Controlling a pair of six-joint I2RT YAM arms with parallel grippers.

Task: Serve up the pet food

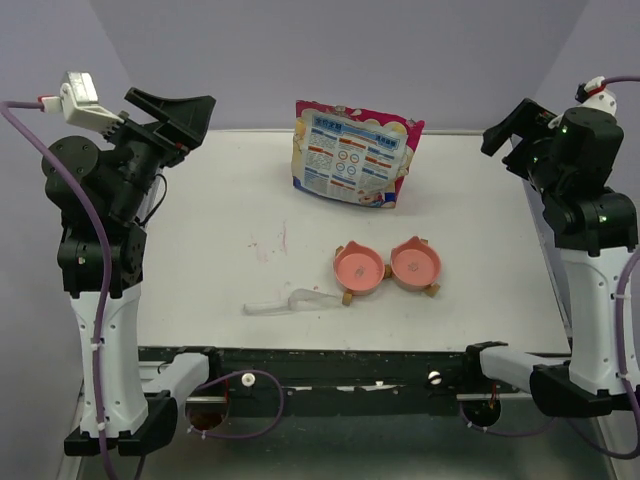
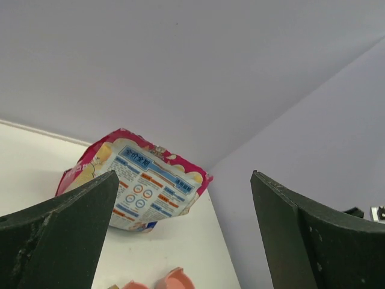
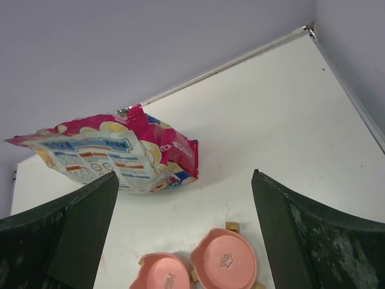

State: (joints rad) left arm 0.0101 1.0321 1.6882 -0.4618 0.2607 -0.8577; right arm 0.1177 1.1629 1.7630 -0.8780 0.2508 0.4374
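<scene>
My left fingers [image 1: 185, 112] hang wide open and empty, the clear scoop [image 1: 290, 300] lying on the worktop [image 1: 220, 220] well below and to their right, so I would lower them square over its thin end and close low. The pet food shows nowhere; I judge it is inside the bag [image 1: 352, 150] standing between my two sets of fingers, behind the twin pink bowls [image 1: 385, 266]. My right fingers [image 1: 505, 128], equally spread and empty, should steady that bag by its top edge.
</scene>
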